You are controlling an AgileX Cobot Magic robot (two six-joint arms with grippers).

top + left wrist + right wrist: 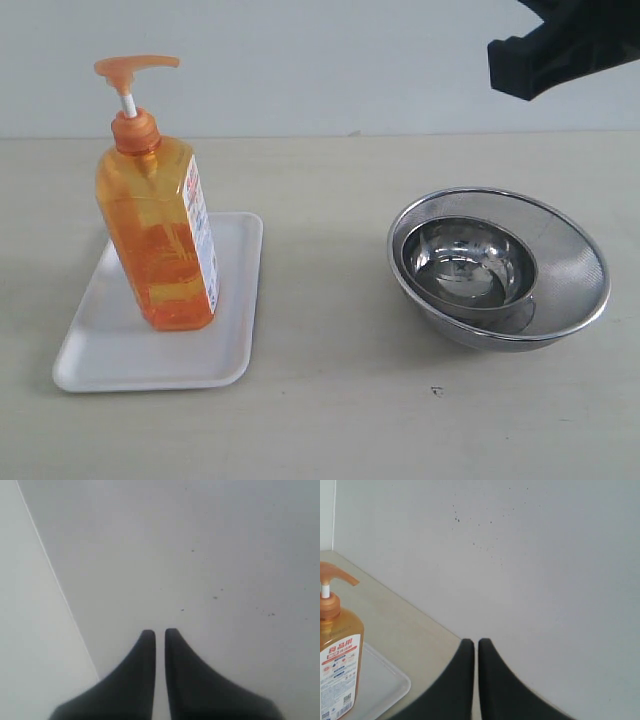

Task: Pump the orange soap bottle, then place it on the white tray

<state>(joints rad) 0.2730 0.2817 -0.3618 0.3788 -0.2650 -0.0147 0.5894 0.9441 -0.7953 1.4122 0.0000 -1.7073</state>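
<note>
Since the orange soap bottle point(160, 240) stands upright on the white tray point(100, 360), near its middle, placement looks done; whether it was pumped cannot be told. Left gripper point(159, 632) has its fingers together and holds nothing, facing a bare pale surface. Right gripper point(472, 642) is also closed and empty, raised well apart from the bottle; its dark bulk point(565, 45) sits at the upper right of the exterior view. If a pump is due, closed fingertips should press straight down on the pump head point(135, 68), centred over the white stem, since the tall, narrow bottle would likely tip under a sideways push. Otherwise the arms should just stay clear of the spout. Bottle is translucent orange plastic, flat-sided and glossy, with a white label point(203, 235) in red print. Tray is matte white, a rounded rectangle with a low rim. On the beige table point(330, 420), well apart to the right, a polished steel bowl point(465, 265) nests inside a wider mesh-walled steel bowl point(565, 250).
</note>
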